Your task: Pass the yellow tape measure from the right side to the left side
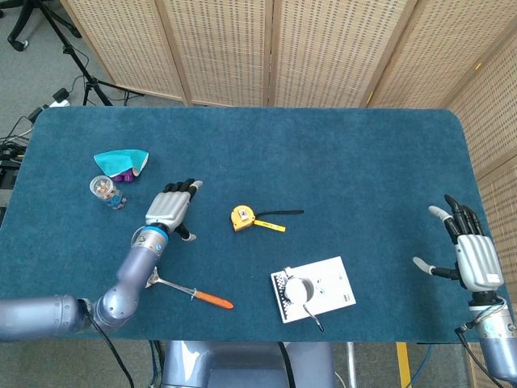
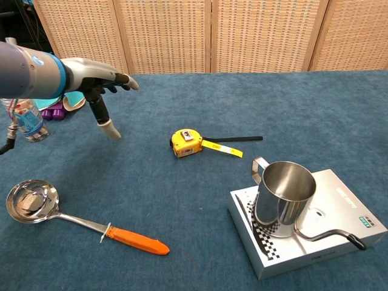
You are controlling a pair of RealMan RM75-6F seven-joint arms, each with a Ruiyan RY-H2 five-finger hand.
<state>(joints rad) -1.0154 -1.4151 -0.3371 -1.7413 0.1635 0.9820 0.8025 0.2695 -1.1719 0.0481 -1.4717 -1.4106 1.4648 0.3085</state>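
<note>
The yellow tape measure [image 1: 241, 217] [image 2: 185, 142] lies near the middle of the blue table, a short length of yellow tape and a black strap pulled out to its right. My left hand [image 1: 170, 208] [image 2: 96, 79] hovers open to the left of it, fingers spread, a hand's width away and holding nothing. My right hand [image 1: 469, 253] stays open at the table's right front edge, far from the tape measure; the chest view does not show it.
A steel ladle with an orange handle [image 1: 179, 286] [image 2: 73, 219] lies front left. A steel mug [image 2: 282, 194] stands on a white box [image 1: 314, 288] front centre-right. A small jar [image 1: 107, 191] and a teal cloth [image 1: 121, 162] sit at the left.
</note>
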